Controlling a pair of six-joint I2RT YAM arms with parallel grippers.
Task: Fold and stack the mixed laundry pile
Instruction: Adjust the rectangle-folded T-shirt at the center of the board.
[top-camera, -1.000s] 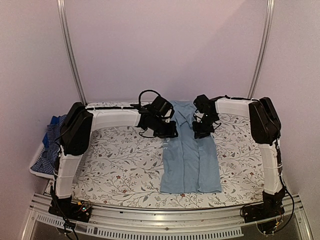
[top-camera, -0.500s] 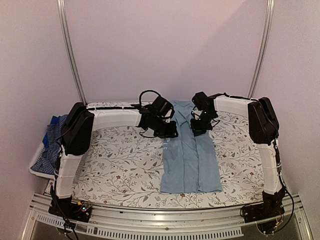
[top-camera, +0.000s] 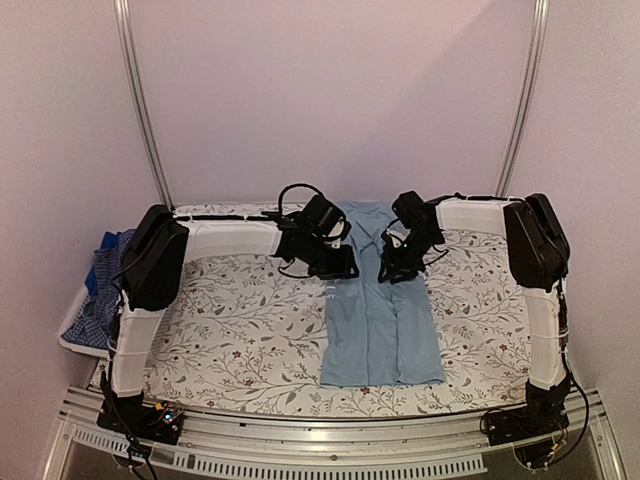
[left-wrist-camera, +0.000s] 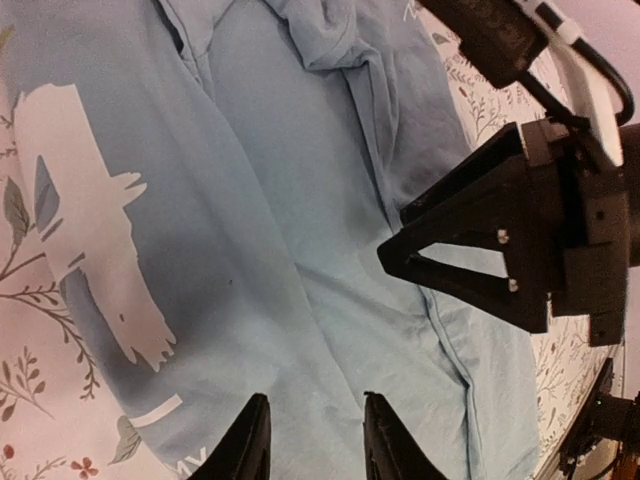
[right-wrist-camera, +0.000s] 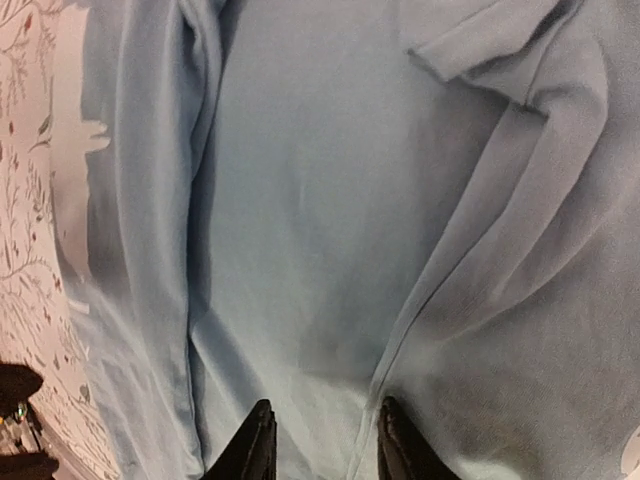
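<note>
light-blue shirt (top-camera: 380, 320) lies flat on the right half of the table (top-camera: 240, 320), already narrowed to a strip with both sides turned in toward a centre seam; long axis runs from the table's near edge to its far edge, collar end looks to be at the far edge, hem at the near edge; left gripper (left-wrist-camera: 310, 445) and right gripper (right-wrist-camera: 320, 445) both hover low over the strip toward the table's far side, one over each long edge; jaws of each parted, fabric visible through the gap, nothing pinched; my read: they sit paired like that so each can take a collar-end corner and carry it toward the hem for the crosswise fold; remaining blue clothes (top-camera: 100, 290), a checked one among them, wait in the basket (top-camera: 70, 335) off the table's left edge, so most of the job is left
</note>
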